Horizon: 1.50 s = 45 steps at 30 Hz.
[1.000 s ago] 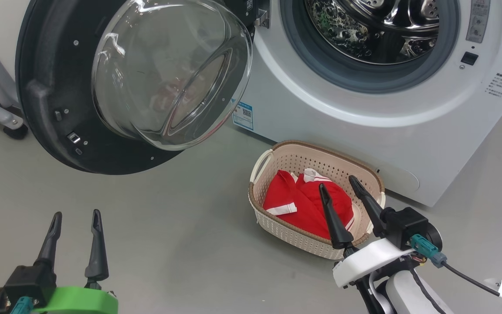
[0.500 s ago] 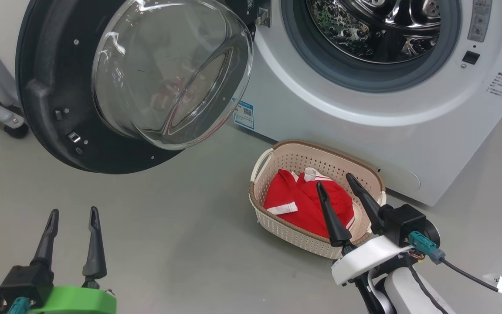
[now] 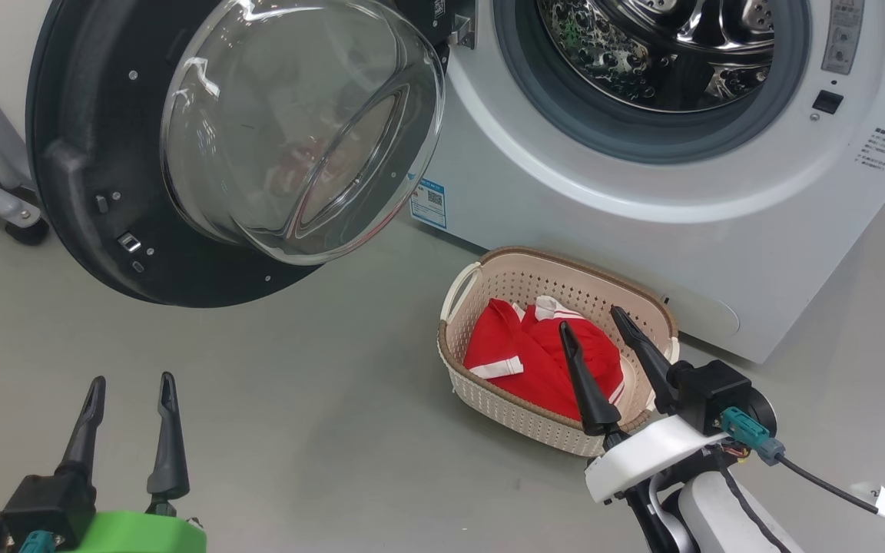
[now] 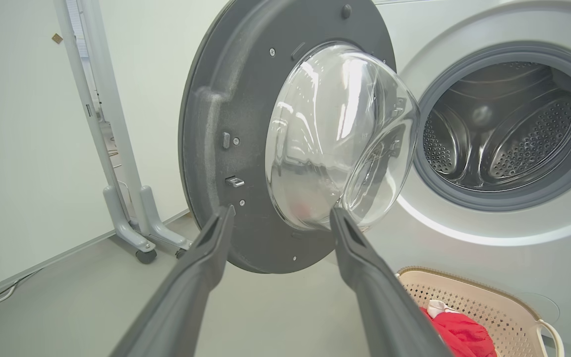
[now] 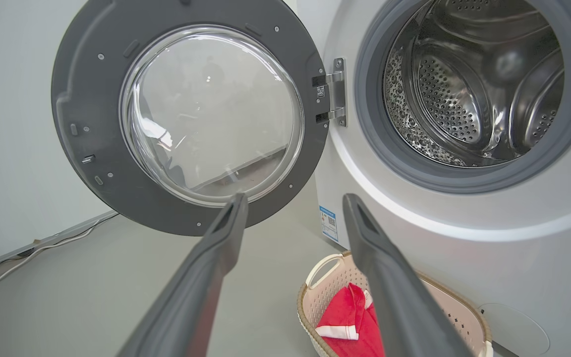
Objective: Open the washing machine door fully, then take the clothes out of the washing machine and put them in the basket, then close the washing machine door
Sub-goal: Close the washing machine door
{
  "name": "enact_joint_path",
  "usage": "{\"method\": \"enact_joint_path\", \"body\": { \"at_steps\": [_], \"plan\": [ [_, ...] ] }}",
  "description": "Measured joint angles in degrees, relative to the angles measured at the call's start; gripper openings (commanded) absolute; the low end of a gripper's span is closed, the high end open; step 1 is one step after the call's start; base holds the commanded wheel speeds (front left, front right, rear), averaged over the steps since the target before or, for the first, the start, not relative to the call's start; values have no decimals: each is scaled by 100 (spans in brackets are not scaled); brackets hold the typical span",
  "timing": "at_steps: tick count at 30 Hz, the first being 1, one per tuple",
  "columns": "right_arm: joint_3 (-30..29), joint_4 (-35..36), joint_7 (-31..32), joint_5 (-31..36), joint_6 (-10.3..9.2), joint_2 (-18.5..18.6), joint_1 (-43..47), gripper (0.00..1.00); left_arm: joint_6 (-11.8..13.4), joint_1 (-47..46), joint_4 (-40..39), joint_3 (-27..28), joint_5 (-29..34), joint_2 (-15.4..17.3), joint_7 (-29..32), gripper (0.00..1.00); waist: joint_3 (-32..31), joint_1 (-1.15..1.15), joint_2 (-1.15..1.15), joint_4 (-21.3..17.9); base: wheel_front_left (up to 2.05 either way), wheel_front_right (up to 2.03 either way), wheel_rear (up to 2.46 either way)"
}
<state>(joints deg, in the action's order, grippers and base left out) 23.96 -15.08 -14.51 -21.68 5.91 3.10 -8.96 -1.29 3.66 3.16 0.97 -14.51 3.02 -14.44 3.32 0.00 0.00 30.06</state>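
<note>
- door (image 3: 104,192) swung wide open beside washing machine (image 3: 642,230) — drum (image 3: 665,54) seems empty, partly out of frame
- clothes (image 3: 523,357) seen piled in basket (image 3: 519,418), just by machine front
- L gripper (image 3: 132,379) & R gripper (image 3: 590,319): fingers spread, nothing held

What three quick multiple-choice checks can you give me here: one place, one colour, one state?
1. Where are the clothes?
A. in the drum
B. in the basket
C. on the floor
2. The basket's rim is:
A. brown
B. blue
C. green
3. The washing machine door is:
A. shut
B. swung open
C. removed
Answers: 1 B, the red fabric lies inside its walls; 2 A, a brown woven-look band runs round the top; 3 B, it stands swung wide to the left.
</note>
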Motion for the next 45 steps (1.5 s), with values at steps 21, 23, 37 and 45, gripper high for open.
{"method": "enact_joint_path", "body": {
  "at_steps": [21, 23, 37, 45],
  "plan": [
    [-1, -15, 0, -9, 0, 1, -1, 100, -1, 10, -32, -36, 0, -5, 0, 100, -16, 0, 0, -10, 0, 0, 0],
    [0, -16, 0, -9, 0, 1, -1, 100, -1, 12, -32, -36, 0, -5, 0, 100, -17, 0, 0, -10, 0, 0, 0],
    [9, -27, 0, -8, 1, 1, -1, 100, -1, 23, -51, -20, 0, -8, 0, 0, 16, 0, 0, -8, 0, 0, 0],
    [18, -23, 0, 34, -9, 2, -1, 100, -22, 38, -165, 2, 0, -7, 0, 0, 149, 0, 0, -10, 0, 0, 0]
  ]
}}
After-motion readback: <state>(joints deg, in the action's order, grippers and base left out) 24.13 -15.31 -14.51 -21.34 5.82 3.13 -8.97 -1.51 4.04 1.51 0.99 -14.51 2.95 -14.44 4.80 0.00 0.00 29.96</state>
